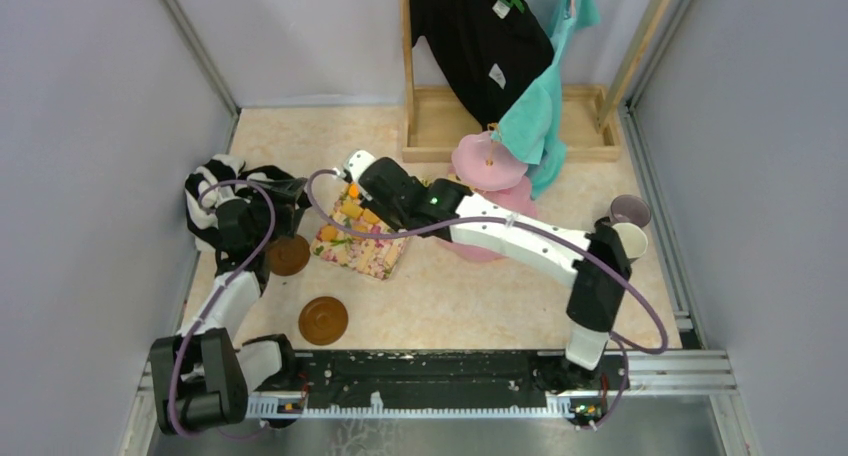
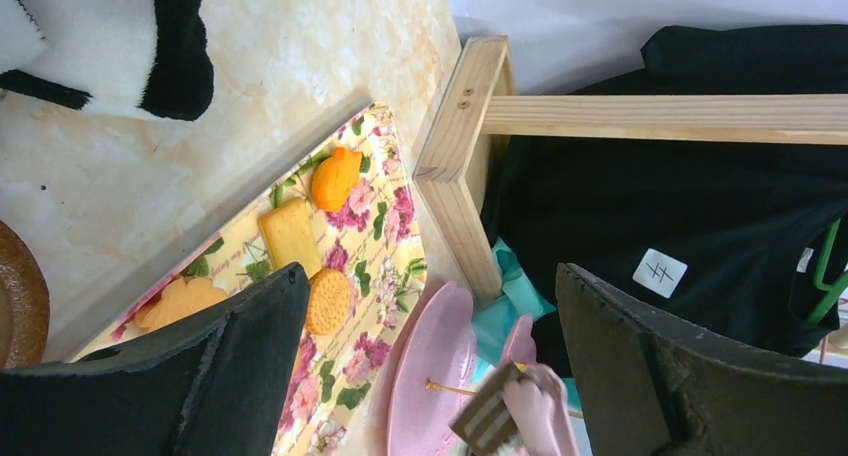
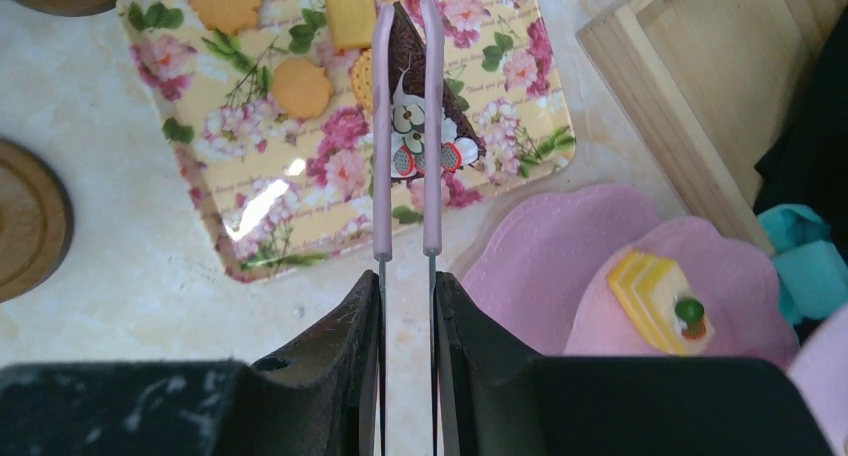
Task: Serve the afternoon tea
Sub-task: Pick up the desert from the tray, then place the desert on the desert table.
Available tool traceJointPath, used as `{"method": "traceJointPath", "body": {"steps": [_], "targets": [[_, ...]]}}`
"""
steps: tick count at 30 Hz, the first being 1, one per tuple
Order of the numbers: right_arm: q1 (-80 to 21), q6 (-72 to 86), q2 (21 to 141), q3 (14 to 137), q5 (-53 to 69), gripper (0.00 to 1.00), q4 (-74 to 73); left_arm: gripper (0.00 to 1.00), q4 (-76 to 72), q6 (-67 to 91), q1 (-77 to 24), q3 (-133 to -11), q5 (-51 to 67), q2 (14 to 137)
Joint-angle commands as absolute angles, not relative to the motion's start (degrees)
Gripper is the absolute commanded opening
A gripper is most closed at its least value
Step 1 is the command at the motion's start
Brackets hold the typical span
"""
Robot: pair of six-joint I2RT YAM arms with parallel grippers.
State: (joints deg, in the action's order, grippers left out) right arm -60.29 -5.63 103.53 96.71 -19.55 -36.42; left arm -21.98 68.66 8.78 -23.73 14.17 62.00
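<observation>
My right gripper (image 3: 405, 281) is shut on a pair of pink-tipped tongs (image 3: 381, 126). The tong tips pinch a brown cake slice (image 3: 457, 116) over the floral tray (image 3: 300, 201), which holds orange and yellow pastries (image 3: 300, 88). The pink cake stand (image 3: 560, 251) stands right of the tray, with a yellow cake (image 3: 655, 291) on one tier. My left gripper (image 2: 430, 361) hangs open and empty left of the tray. Two brown saucers (image 1: 323, 319) (image 1: 288, 255) lie near it. The lilac mug (image 1: 630, 210) and cream mug (image 1: 632, 238) stand far right.
A black-and-white striped garment (image 1: 215, 191) lies at the left wall. A wooden rack base (image 1: 440, 126) with hanging black and teal clothes (image 1: 480, 36) stands behind the cake stand. Walls close in on both sides.
</observation>
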Motion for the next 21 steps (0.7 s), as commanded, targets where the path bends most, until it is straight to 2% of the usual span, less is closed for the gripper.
{"method": "traceJointPath", "body": {"steps": [1, 10, 21], "targets": [[-62.6, -0.6, 92.7, 92.4, -24.0, 0.00, -35.9, 0.97, -21.7, 67.1, 9.1, -25.5, 14.5, 61.1], [-65.4, 3.2, 82.5, 84.2, -31.5, 0.00, -43.2, 0.97, -24.4, 68.3, 8.4, -25.8, 15.4, 62.8], [-65.7, 5.8, 77.8, 80.1, -39.0, 0.00, -50.3, 0.95, -29.4, 69.7, 1.3, -28.0, 11.1, 68.1]]}}
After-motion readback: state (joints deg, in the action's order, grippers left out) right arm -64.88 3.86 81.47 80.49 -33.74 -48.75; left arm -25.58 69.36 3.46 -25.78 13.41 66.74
